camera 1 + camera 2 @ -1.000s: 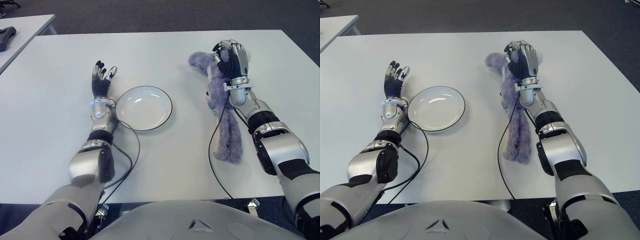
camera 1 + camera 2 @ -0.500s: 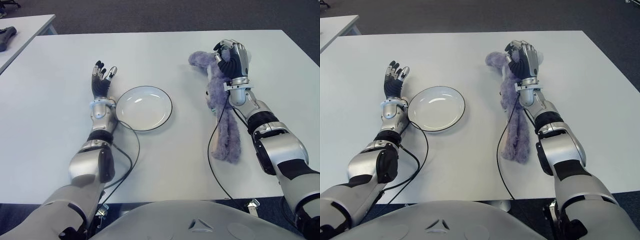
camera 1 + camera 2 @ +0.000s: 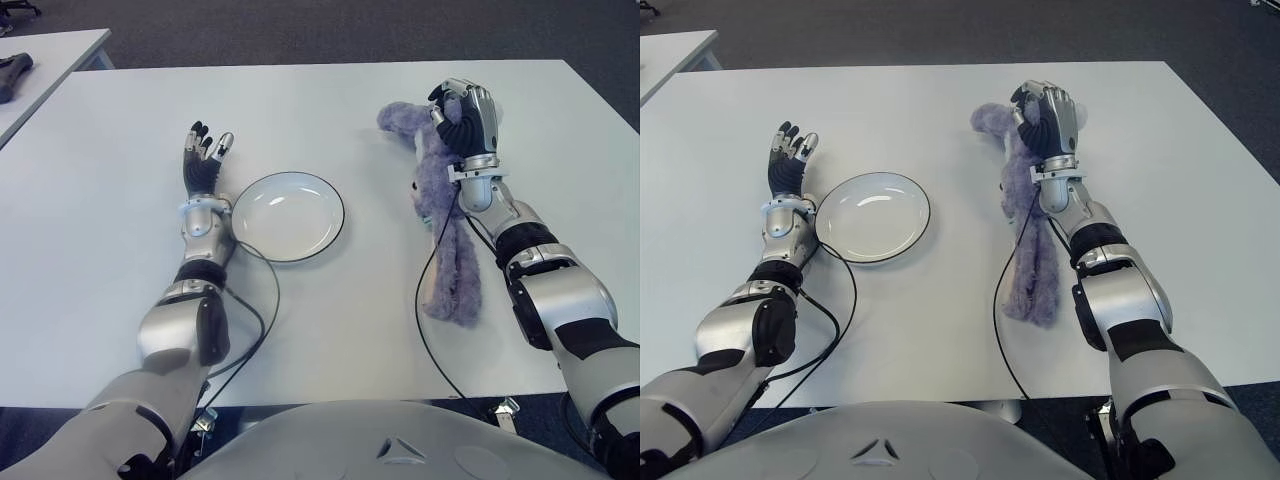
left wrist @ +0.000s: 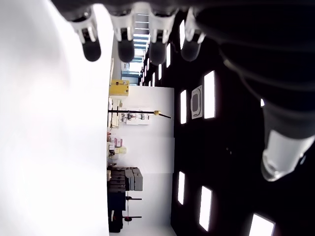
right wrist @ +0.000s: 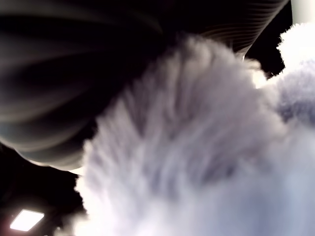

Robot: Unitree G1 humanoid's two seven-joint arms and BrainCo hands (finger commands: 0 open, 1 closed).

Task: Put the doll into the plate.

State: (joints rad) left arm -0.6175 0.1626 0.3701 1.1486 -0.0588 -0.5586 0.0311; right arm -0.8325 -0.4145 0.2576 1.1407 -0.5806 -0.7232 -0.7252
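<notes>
A long purple plush doll (image 3: 447, 262) lies on the white table (image 3: 330, 330) at the right, its head (image 3: 400, 120) farthest from me. My right hand (image 3: 462, 118) is curled over the doll's upper body, fingers closed into the fur; the right wrist view is filled with purple fur (image 5: 197, 147). A white plate (image 3: 288, 215) with a dark rim sits left of the doll, with nothing in it. My left hand (image 3: 203, 156) shows just left of the plate, fingers spread and holding nothing.
A second table corner (image 3: 50, 60) with a dark object (image 3: 14, 72) on it is at the far left. Black cables run from both wrists across the table, one (image 3: 428, 300) beside the doll. Dark carpet floor lies beyond the table.
The doll's lower end has stayed in practically the same place, and so has the right hand. The left hand and plate have not moved.
</notes>
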